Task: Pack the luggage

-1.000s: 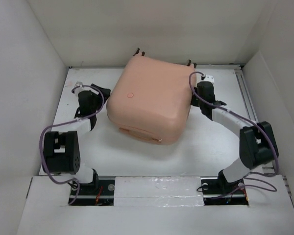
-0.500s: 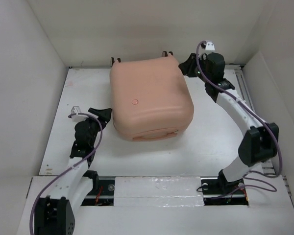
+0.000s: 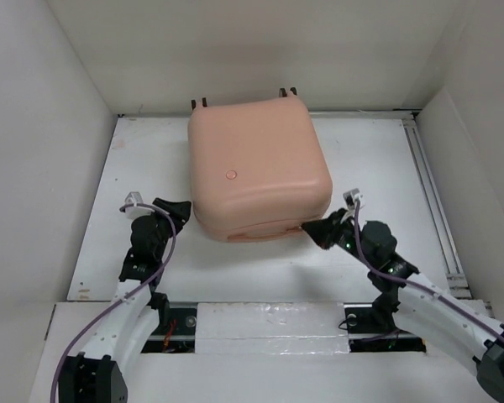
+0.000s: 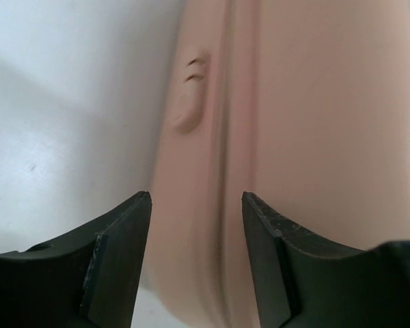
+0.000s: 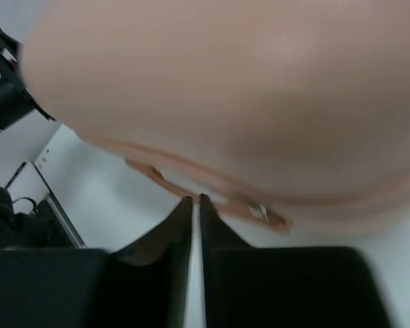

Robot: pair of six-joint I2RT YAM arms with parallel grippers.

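from above, we see the luggage (image 3: 256,172) lying closed on the white table (image 3: 378,168), shell up, towards the far wall, with its wheels (image 3: 200,103) against the far edge and a round button mark (image 3: 230,175) on top. our left gripper (image 3: 178,207) sits just beside the case's near left corner. our right gripper (image 3: 312,228) points at its near right corner, the tips touching or almost touching the shell; we cannot tell which.

in the left wrist view, our left gripper (image 4: 197,201) is about half open with nothing between its fingers (image 4: 123,232). the pink side of the luggage (image 4: 314,123) fills the frame ahead, its seam groove (image 4: 225,137) running in line with the gap.

in the right wrist view, our right gripper (image 5: 195,199) is pressed together, only a thin slit between the fingers, holding nothing. its tips sit right under the rim of the luggage (image 5: 246,89), near a small metal tab (image 5: 260,212).
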